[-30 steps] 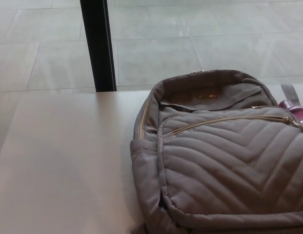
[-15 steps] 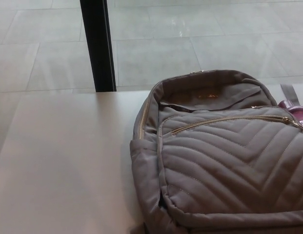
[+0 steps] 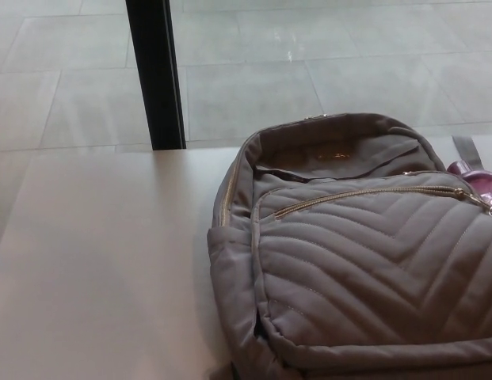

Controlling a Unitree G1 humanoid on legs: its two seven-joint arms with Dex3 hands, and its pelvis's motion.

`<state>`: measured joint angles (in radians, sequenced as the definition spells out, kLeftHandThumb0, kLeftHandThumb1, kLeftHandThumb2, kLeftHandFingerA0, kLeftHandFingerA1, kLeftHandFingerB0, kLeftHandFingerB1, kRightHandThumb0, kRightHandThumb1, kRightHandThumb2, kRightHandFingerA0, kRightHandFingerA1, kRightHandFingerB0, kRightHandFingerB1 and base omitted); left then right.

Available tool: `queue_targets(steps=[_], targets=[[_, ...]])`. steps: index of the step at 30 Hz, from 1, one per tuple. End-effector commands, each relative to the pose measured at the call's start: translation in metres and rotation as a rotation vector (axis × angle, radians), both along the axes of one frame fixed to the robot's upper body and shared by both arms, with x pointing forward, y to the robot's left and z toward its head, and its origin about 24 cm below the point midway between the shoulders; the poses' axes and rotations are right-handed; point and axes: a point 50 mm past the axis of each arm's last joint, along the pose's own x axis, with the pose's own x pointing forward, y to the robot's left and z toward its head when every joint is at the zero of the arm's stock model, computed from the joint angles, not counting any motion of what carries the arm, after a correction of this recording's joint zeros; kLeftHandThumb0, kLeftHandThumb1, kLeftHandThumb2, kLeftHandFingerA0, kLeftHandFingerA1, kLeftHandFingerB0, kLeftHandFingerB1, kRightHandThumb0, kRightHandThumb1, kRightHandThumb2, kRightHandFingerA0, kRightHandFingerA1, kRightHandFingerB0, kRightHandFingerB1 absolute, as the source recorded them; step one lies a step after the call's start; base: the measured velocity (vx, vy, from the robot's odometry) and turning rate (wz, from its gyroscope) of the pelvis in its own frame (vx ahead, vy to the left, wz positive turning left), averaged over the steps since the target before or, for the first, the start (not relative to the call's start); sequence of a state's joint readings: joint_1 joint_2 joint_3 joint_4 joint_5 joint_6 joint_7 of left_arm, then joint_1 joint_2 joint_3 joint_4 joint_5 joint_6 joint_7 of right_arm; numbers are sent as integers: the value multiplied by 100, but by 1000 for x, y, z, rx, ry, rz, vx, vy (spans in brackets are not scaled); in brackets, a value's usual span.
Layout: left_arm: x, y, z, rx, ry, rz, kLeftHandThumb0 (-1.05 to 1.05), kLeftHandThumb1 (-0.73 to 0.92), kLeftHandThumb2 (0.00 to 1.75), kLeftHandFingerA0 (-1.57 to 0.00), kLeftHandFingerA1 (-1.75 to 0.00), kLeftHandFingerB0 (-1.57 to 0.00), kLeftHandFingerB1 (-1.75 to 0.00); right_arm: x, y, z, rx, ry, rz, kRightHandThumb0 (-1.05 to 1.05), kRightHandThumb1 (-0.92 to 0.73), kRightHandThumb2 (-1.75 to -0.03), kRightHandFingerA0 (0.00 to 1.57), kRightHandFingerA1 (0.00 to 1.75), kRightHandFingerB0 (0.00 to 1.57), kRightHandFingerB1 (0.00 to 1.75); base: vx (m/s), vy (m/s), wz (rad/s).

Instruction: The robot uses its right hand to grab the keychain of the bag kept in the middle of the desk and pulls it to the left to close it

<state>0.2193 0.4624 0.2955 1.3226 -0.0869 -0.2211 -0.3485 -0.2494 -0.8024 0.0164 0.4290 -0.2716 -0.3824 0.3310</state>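
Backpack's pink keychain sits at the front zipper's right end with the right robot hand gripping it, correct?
No. The head view shows no robot hand; the pink keychain sits at the front zipper's right end, untouched.

No text, number, brand name or sign can be read anywhere in the head view. One faint gold mark (image 3: 334, 150) stands on the upper front of the grey bag (image 3: 364, 261), just below the top rim of its main compartment. It could be a maker's stamp or lettering, but it is too small and blurred to read.
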Motion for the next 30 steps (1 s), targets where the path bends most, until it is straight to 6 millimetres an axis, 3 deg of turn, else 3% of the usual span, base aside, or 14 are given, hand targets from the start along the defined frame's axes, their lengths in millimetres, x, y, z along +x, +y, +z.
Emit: queue_targets(steps=[1,2,4,10,11,12,13,16,17,18,24,28,29,30], targets=[[-3,7,6,25,4,-14,-59,72,61,-49,-68,-41,-47,5,13,2,23,-51,49,-17,-70,-100,80,167,69,153,0,0,0],[-4,7,6,24,4,-18,-60,73,61,-49,-68,-41,-47,6,13,3,14,-60,46,-20,-71,-97,87,175,64,157,0,0,0],[-6,7,6,26,5,-10,-59,74,62,-48,-68,-40,-47,10,15,7,-6,-85,53,-22,-75,-94,73,175,58,168,0,0,0],[-5,7,6,38,9,-17,-59,77,63,-53,-74,-42,-50,21,18,23,30,-128,23,-25,-69,-102,77,175,65,166,0,0,0],[-4,7,6,41,12,-20,-61,61,95,-52,-73,-38,-59,21,18,25,42,-127,16,-24,-63,-110,81,174,68,162,0,0,0],[-4,7,6,46,16,-23,-61,61,95,-52,-73,-38,-59,22,18,28,58,-124,9,-24,-63,-110,81,174,68,162,0,0,0],[-4,7,5,45,16,-21,-60,78,63,-51,-70,-40,-49,23,18,28,58,-125,7,-26,-62,-108,89,174,65,156,0,0,0],[-5,6,5,36,12,-11,-61,79,63,-48,-69,-36,-48,20,18,25,70,-119,12,-20,-60,-111,80,172,67,160,0,0,0],[-5,5,4,39,21,-24,-62,79,63,-47,-68,-37,-47,19,18,22,45,-111,12,-24,-57,-109,87,175,66,158,0,0,0],[-5,5,4,47,27,-37,-63,80,64,-49,-68,-38,-47,18,18,20,31,-115,18,-22,-63,-106,80,175,67,163,0,0,0],[-9,5,5,27,28,-38,-64,82,64,-47,-68,-37,-46,15,17,9,-9,-83,30,-24,-68,-101,77,175,65,162,0,0,0],[-9,5,4,42,39,-36,-66,83,64,-50,-66,-37,-46,18,12,20,-56,-65,-8,-29,-76,-88,78,174,66,159,0,0,0],[-8,4,4,36,40,-48,-66,84,65,-47,-66,-35,-46,19,12,23,-55,-67,-7,-34,-73,-88,90,175,62,152,0,0,0],[-8,4,3,29,34,-33,-66,83,64,-46,-67,-36,-47,21,11,25,-54,-66,-9,-31,-67,-95,90,175,64,153,0,0,0]])
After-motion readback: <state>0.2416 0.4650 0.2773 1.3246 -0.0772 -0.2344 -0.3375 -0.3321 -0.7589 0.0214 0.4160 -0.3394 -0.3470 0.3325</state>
